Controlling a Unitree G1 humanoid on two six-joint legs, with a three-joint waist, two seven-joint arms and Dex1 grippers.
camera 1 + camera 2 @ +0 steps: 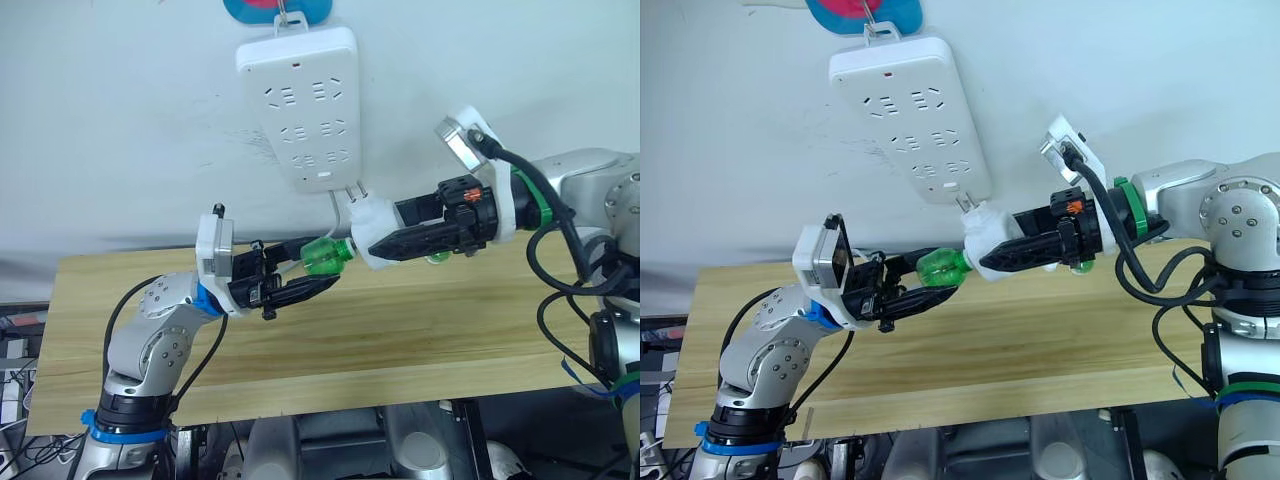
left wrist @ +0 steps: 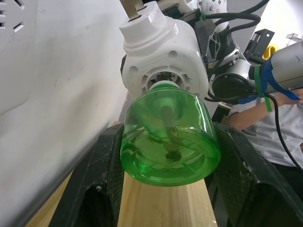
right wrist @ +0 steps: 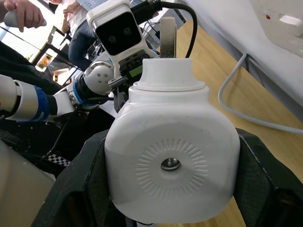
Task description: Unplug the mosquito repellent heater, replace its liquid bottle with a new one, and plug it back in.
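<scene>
One wooden table [image 1: 420, 330], white wall [image 1: 120, 120]

Surface: pale wooden plank surface [image 1: 400, 340], grain running along its length, set against a white wall [image 1: 120, 130].

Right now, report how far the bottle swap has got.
Done: the heater is off the power strip, held by the right end effector.
In hand: the left end effector grips the green bottle, its neck at the heater's socket; old or new, I cannot tell.
Left: plugging back in.
</scene>
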